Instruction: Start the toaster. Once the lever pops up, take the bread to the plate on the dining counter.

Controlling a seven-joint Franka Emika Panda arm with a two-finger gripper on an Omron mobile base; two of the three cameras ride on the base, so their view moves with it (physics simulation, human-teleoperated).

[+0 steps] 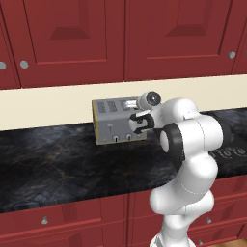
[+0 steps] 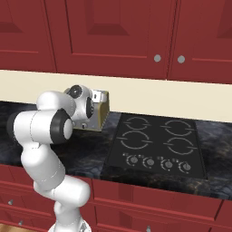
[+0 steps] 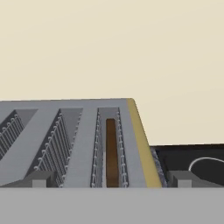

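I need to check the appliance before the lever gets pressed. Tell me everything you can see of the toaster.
The toaster is a boxy silver-grey metal unit with brassy yellow edges, standing upright on the black marbled worktop against the cream wall, just left of the cooktop. Its front carries slider tabs and small knobs; the arm hides the front's right part. The hand view looks down on long wire-lined slots on top. The rightmost slot holds the dark brown bread, sunk in. The open gripper hovers above it, not visibly touching.

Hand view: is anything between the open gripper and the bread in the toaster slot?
Nothing visible. The gripper hangs open over the toaster, its tips straddling the rightmost slot, where the bread sits deep between the wire guides with open space above it.
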